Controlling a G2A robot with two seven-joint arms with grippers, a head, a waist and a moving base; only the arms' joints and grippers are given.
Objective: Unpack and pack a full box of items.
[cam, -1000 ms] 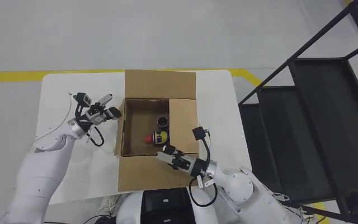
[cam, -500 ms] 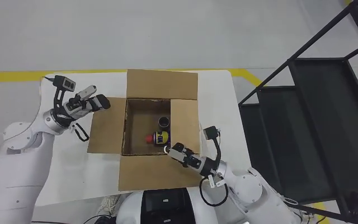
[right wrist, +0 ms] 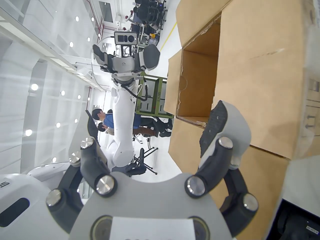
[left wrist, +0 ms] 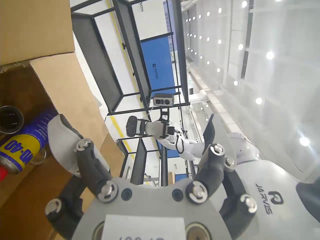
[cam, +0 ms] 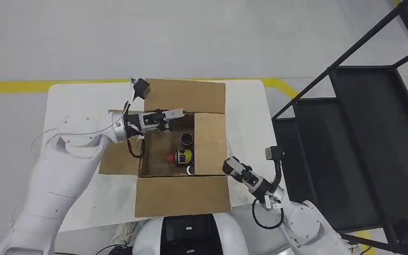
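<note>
Three items lie in brown cardboard box (cam: 183, 95); likely unpacking. Left gripper (cam: 178, 115), right gripper (cam: 227, 167) both open; left should push box's right flap open

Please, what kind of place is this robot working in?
Probably a robotics lab or workshop hall: a yellow line marks the floor, black metal shelving stands beside the white table, and the left wrist view shows round ceiling lights high above.
</note>
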